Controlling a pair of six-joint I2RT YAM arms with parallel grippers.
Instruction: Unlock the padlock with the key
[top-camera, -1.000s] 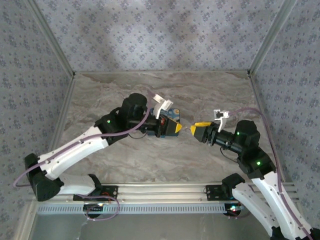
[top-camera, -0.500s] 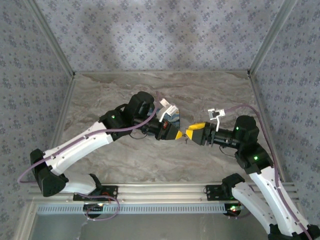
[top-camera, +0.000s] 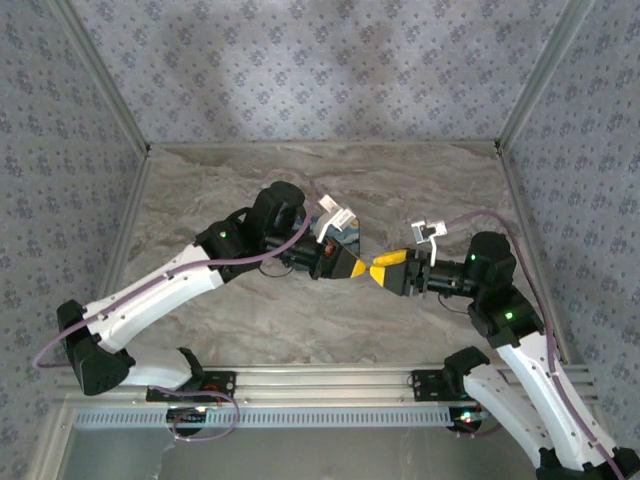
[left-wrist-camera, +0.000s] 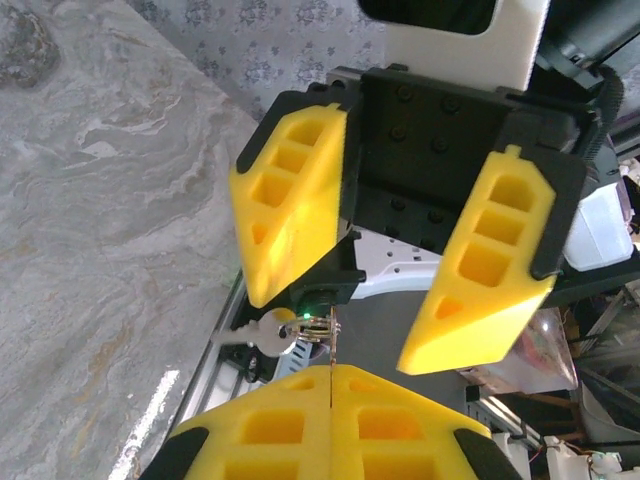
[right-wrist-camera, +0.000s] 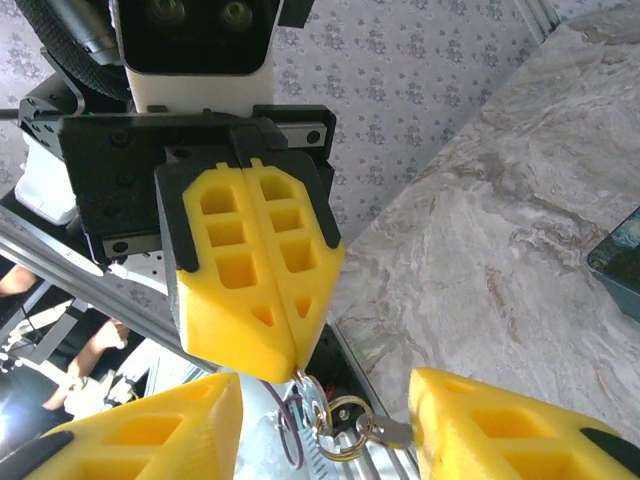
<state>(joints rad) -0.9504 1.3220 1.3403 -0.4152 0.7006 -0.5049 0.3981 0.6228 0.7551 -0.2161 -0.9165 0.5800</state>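
Left gripper (left-wrist-camera: 330, 380): jaws closed on the key ring (right-wrist-camera: 335, 412), key (left-wrist-camera: 265, 335) dangling; can't separate the padlock from that cluster. Right gripper (right-wrist-camera: 325, 395): jaws open, straddling it. I read this as handover: next, right must pinch the key squarely. 2 arms reach inward, tip to tip over the counter (top-camera: 430, 190).

worktop (top-camera: 430, 190): grey-brown marbled, mostly bare | walls (top-camera: 300, 70): grey floral-print paper on three sides | blue painted tin (right-wrist-camera: 620, 250): flat on worktop, near centre | aluminium rail (top-camera: 330, 380): along near edge
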